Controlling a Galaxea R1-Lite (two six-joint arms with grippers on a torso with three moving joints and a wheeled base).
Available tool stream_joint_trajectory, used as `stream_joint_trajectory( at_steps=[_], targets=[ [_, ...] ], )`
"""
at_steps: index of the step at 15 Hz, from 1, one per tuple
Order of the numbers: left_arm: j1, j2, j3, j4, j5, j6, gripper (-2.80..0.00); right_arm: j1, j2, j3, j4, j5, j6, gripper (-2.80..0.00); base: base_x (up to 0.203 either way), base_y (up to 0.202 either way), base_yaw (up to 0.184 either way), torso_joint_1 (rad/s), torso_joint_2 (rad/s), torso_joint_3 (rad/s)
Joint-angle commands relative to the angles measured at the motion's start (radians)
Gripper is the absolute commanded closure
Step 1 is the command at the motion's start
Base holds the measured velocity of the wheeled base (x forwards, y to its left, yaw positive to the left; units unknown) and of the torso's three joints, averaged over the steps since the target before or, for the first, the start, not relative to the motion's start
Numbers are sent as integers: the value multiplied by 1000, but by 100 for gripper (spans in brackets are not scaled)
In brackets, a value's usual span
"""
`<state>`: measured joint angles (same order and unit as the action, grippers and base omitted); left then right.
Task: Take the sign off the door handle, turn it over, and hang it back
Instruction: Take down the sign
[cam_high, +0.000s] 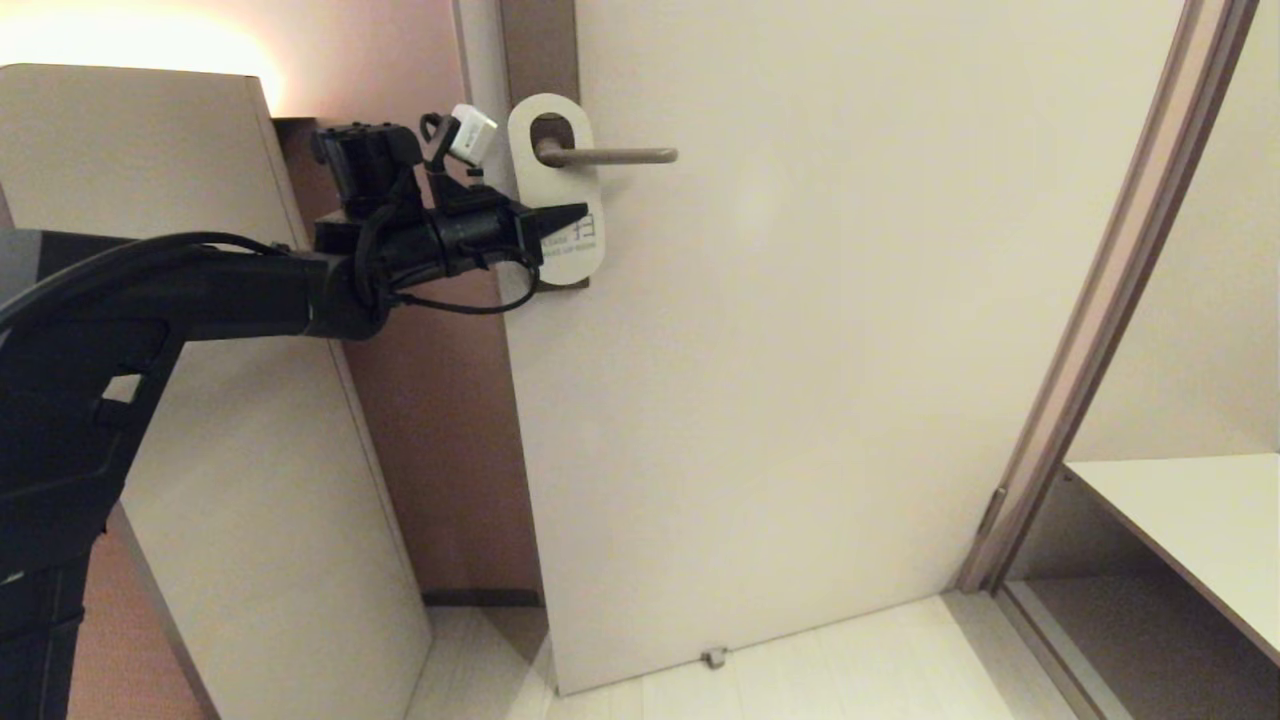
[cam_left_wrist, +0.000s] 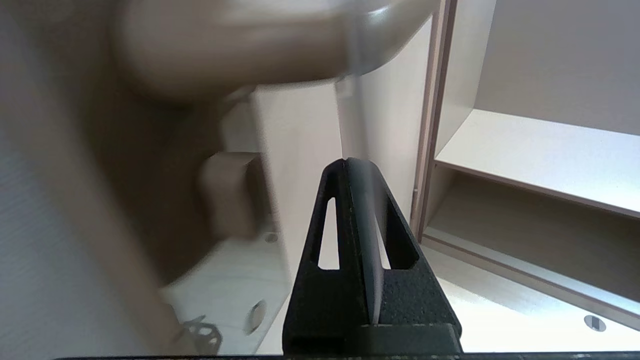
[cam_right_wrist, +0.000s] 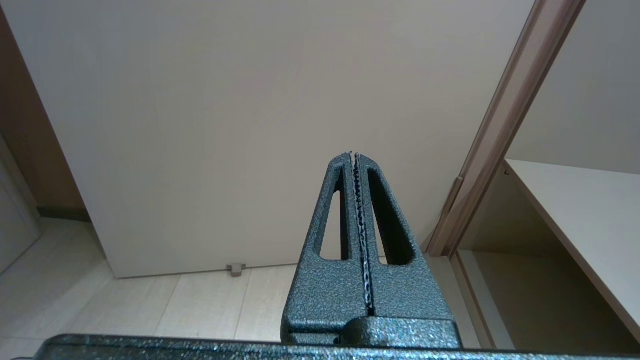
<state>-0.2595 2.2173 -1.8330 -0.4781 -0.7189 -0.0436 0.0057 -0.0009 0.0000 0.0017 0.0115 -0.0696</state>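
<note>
The sign (cam_high: 572, 180) hangs on the door handle (cam_high: 620, 155), with the lever passing through its oval hole. Its white printed side faces outward. My left gripper (cam_high: 575, 215) reaches in from the left and is shut on the sign's lower half. In the left wrist view the sign's thin edge (cam_left_wrist: 353, 125) runs up from between the shut fingers (cam_left_wrist: 330, 300) toward the blurred handle (cam_left_wrist: 225, 45). My right gripper (cam_right_wrist: 354, 155) is shut on nothing, low in front of the door, out of the head view.
The pale door (cam_high: 800, 350) fills the middle. Its brown frame (cam_high: 1090, 300) runs down the right, beside a white shelf (cam_high: 1190, 520). A tall beige panel (cam_high: 200, 400) stands at the left behind my left arm. A small door stop (cam_high: 713, 657) sits on the door's bottom edge.
</note>
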Motion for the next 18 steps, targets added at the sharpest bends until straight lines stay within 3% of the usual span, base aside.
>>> stream_joint_trajectory(
  at_steps=[1, 7, 18],
  targets=[
    [-32, -14, 1, -5, 14, -1, 0, 0, 1, 0, 0, 1, -1, 0, 0, 0, 0, 0, 0, 0],
    [-86, -42, 29, -2, 54, 2, 0, 0, 1, 0, 0, 1, -1, 0, 0, 0, 0, 0, 0, 0],
    [-89, -118, 138, -4, 94, 45, 0, 0, 1, 0, 0, 1, -1, 0, 0, 0, 0, 0, 0, 0]
  ],
)
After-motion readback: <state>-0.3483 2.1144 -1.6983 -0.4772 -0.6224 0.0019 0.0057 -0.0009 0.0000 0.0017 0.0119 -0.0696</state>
